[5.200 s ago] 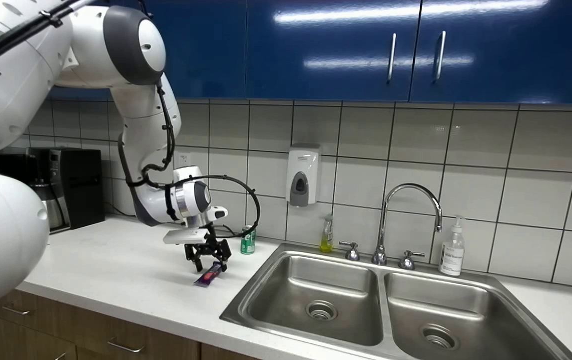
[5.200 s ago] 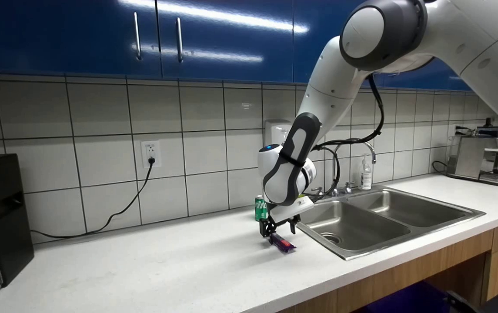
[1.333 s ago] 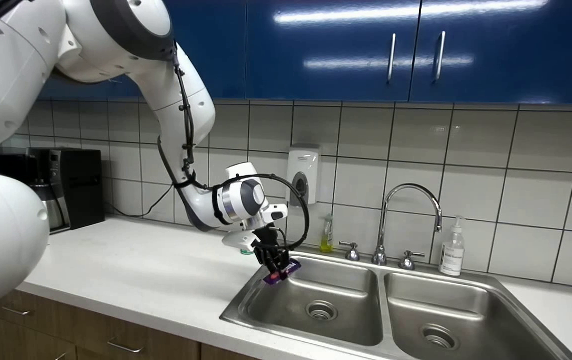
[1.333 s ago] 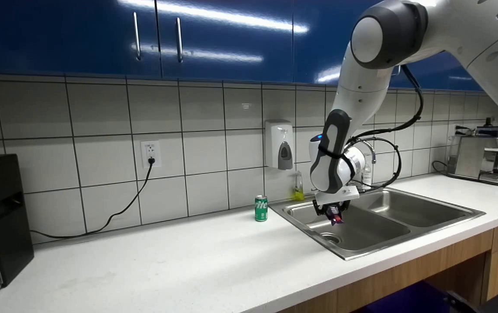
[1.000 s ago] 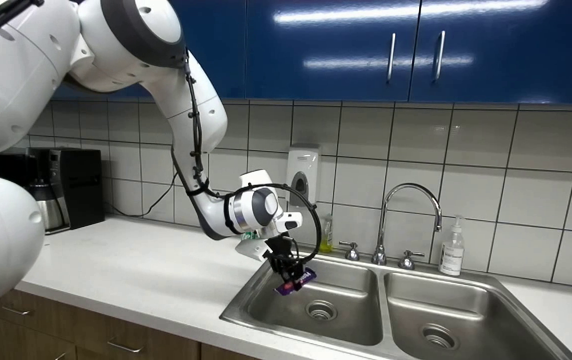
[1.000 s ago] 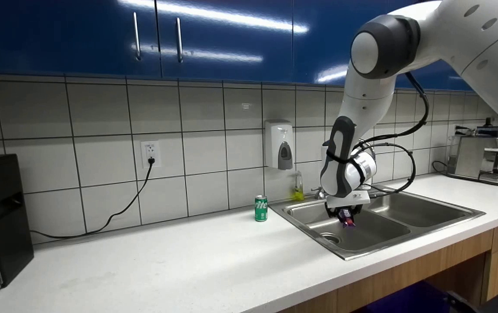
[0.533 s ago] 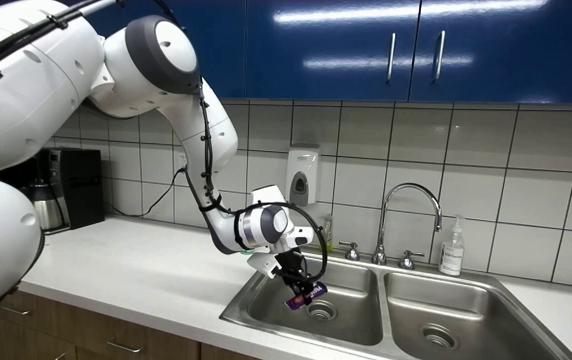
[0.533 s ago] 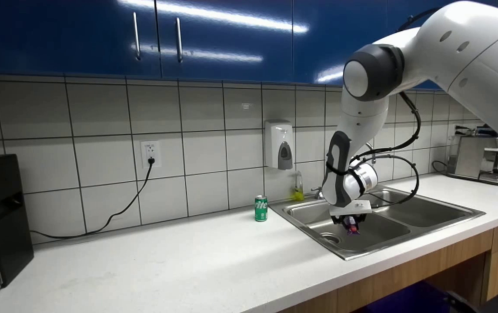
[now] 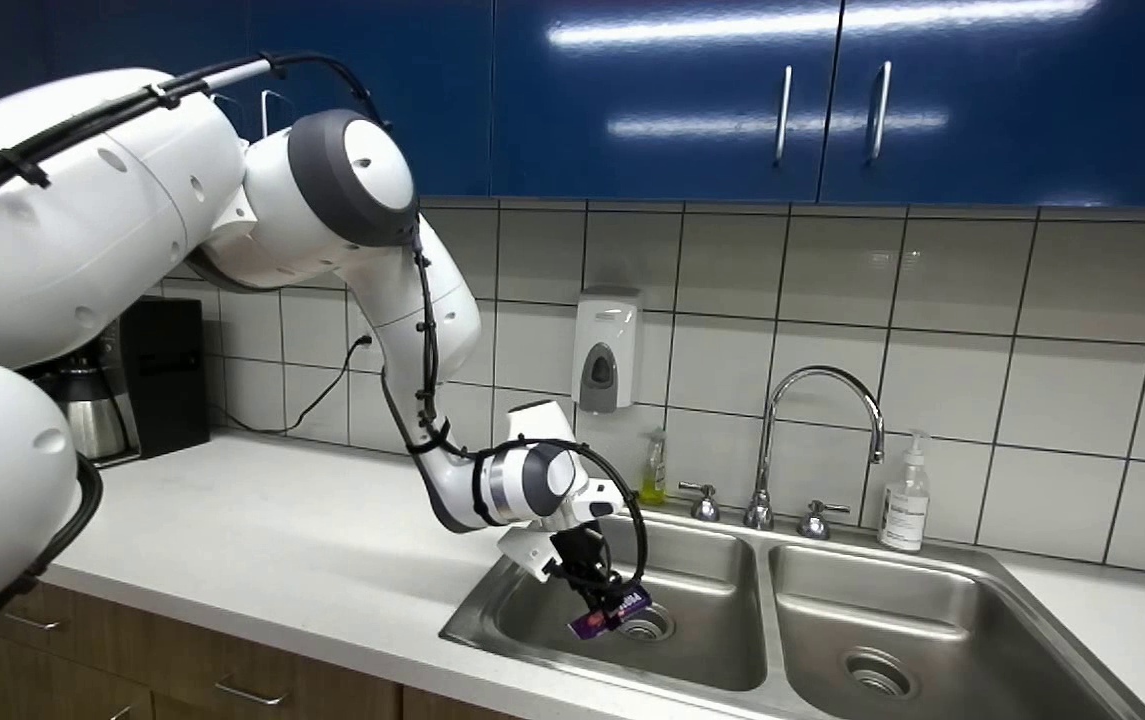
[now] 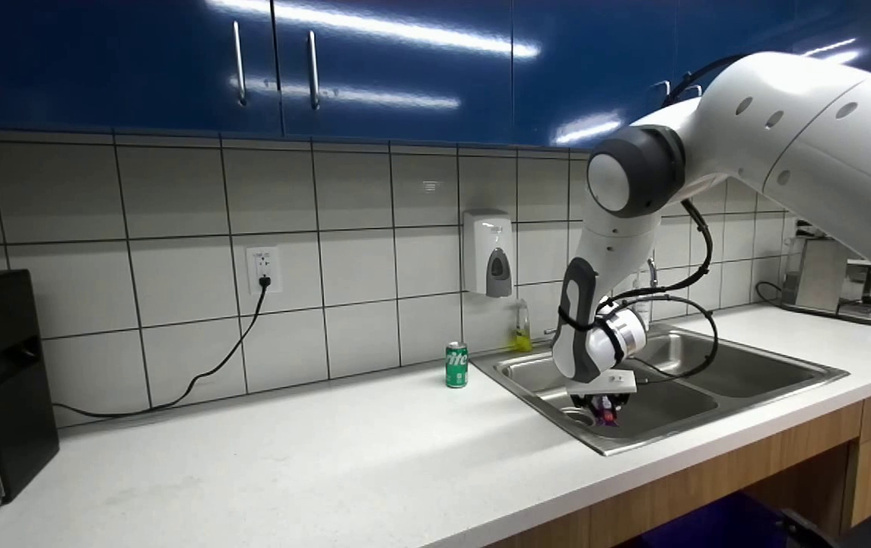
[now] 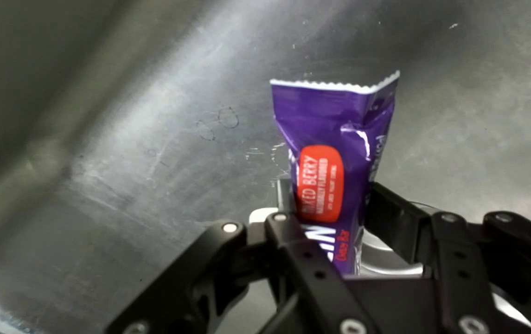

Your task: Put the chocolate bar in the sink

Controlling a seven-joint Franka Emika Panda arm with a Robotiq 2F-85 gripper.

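A white, rounded arm with dark-grey joint bands — black cables strapped along it — and a black end effector dotted with silvery screws.

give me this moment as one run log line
gripper: pinching mixed berry chewy bar | position: over left sink basin | release: not yet | green soda can: upright on counter

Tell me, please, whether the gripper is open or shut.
The gripper is shut on the bar: in the wrist view, its fingers clamp it from both sides.
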